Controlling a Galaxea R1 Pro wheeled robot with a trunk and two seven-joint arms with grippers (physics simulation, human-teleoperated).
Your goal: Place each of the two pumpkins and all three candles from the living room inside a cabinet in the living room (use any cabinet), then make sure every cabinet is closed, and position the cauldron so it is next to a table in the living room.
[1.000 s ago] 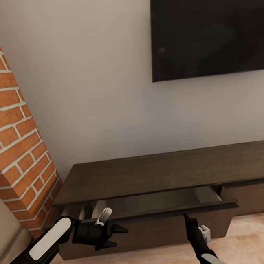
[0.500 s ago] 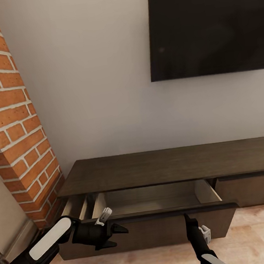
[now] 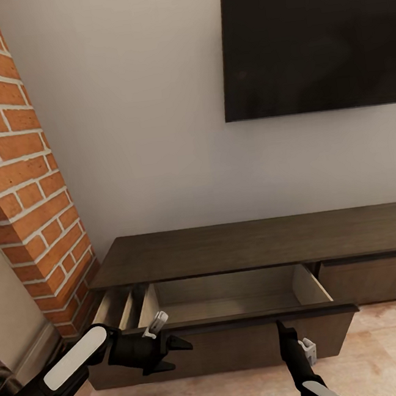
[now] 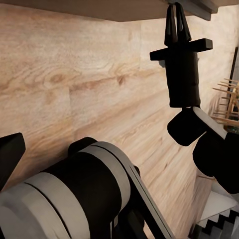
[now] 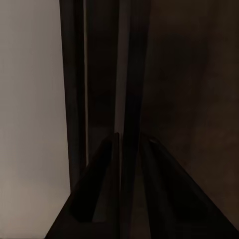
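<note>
Two grippers sit low at the cabinet's near face. The right gripper (image 3: 280, 327) points up at the top lip of the drawer front (image 3: 239, 341). In the right wrist view its fingers (image 5: 99, 189) straddle a thin dark edge, one on each side and close against it, so it looks pinched on that lip, a hold that suits pulling the drawer out toward the robot. The left gripper (image 3: 178, 346) hangs in front of the drawer front toward its left end, holding nothing; its fingers look slightly apart, but I cannot tell for sure. In the left wrist view the right gripper (image 4: 178, 22) reaches up to the edge of the lip above the wood floor (image 4: 74, 84).

Beyond the lip the drawer (image 3: 234, 295) stands well out from the cabinet (image 3: 258, 243), its pale inside bare, ready to take things. To the right a second drawer front (image 3: 373, 279) lies flush and shut. A brick column (image 3: 24, 181) stands at the left and a dark screen (image 3: 309, 38) hangs on the wall above. My judgement: the opening step is nearly done.
</note>
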